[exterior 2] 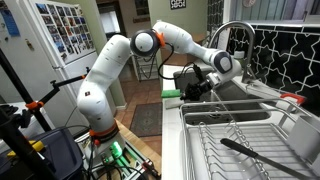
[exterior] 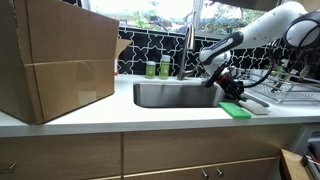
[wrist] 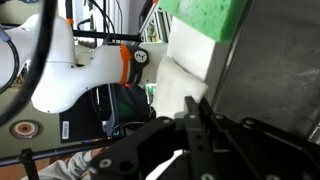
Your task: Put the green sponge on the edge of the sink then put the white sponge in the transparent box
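Note:
The green sponge (exterior: 237,110) lies on the white counter at the front right corner of the sink (exterior: 170,95). It also shows in an exterior view (exterior 2: 170,93) and at the top of the wrist view (wrist: 205,20). A pale white patch (wrist: 188,62) lies just next to it; it is the white sponge, not bare counter. My gripper (exterior: 222,82) hangs over the right end of the sink, a little above and behind the green sponge. Its fingers (wrist: 195,112) are nearly closed, most likely with something thin between them. I cannot make out a transparent box.
A big cardboard box (exterior: 55,60) fills the counter on the far side of the sink. The faucet (exterior: 188,45) and two green bottles (exterior: 158,68) stand behind the sink. A wire dish rack (exterior 2: 240,140) with a black utensil sits beside the sponge.

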### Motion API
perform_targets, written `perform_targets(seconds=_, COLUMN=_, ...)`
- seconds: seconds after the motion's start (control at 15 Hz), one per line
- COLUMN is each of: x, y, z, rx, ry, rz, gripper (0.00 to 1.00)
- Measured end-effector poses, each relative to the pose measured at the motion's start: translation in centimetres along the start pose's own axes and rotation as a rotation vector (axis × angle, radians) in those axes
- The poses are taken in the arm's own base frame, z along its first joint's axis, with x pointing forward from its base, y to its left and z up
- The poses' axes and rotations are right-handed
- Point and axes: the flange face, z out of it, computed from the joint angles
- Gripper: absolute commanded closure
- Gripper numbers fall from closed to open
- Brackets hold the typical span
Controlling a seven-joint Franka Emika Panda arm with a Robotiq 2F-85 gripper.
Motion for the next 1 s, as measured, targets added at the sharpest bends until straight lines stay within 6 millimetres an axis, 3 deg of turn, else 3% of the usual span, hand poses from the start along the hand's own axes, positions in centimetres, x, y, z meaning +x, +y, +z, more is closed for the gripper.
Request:
perform_targets(seconds=0.27, x=1.6, y=3.9, z=-2.7, rx=0.096, ry=0.006, rz=-0.002, gripper=0.95)
perform_targets(seconds=0.8, x=5.6, y=18.7, z=-10.8, rx=0.486, ry=0.245, rz=0.047, gripper=0.94)
perform_targets(seconds=1.0, x=5.6, y=20.8, z=-11.7, rx=0.55, ry=0.272, rz=0.046, gripper=0.94)
